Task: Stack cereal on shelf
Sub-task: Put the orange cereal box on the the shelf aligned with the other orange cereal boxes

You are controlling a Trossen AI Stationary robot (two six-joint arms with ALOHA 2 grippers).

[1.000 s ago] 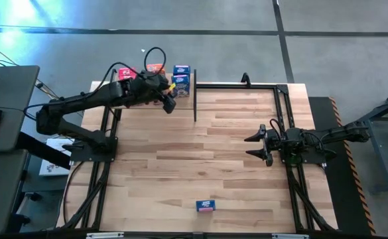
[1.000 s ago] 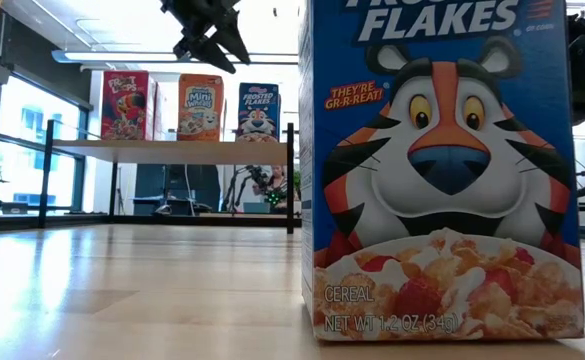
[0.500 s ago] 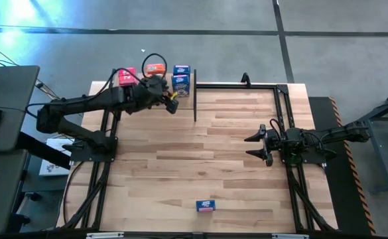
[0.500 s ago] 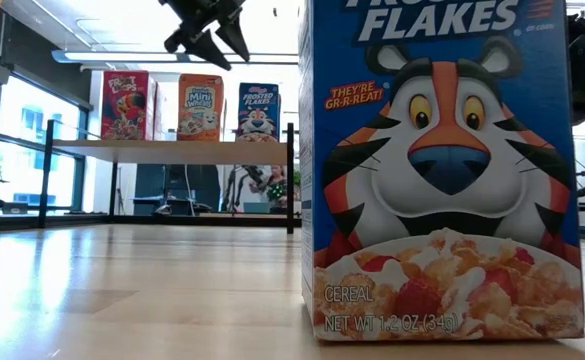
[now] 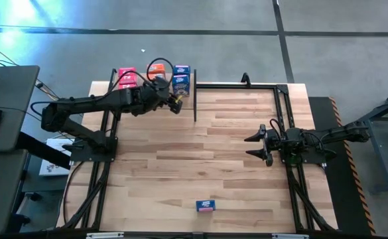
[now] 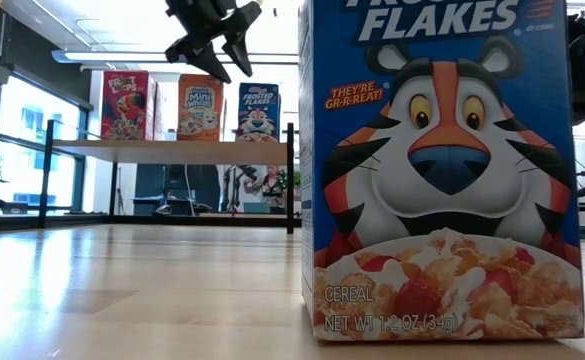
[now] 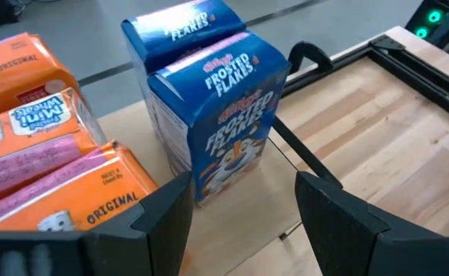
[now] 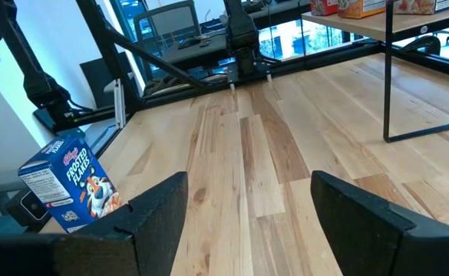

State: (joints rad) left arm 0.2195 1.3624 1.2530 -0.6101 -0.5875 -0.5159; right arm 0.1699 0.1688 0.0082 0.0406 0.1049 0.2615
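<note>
Pale wooden planks are making up the table (image 5: pixel 200 159), and a black metal frame is running along its edges. At the far left corner the shelf (image 6: pixel 172 150) is standing on thin black posts, and it is carrying upright cereal boxes in three files: pink-red boxes (image 6: pixel 125 105) at the outer end, orange boxes (image 6: pixel 200 107) in the middle, and two blue boxes (image 6: pixel 259 111) at the end nearest the table's centre. Seen from above, those blue boxes are sitting just beside the shelf's corner post. The left gripper (image 5: pixel 174 103) is hovering above the shelf, over the gap between the orange boxes and the blue ones, touching neither; its fingers (image 7: pixel 163 218) are standing spread apart with nothing between them, and the wrist view is looking past them straight at the blue boxes (image 7: pixel 216 115) and the orange boxes (image 7: pixel 47 153). Well away from the shelf, near the table's front edge, another blue box (image 5: pixel 205 206) is standing alone on the planks. The right gripper (image 5: pixel 257 145) is waiting well apart from the shelf, over the right side of the table, its fingers (image 8: pixel 155 211) also parted and holding nothing.
</note>
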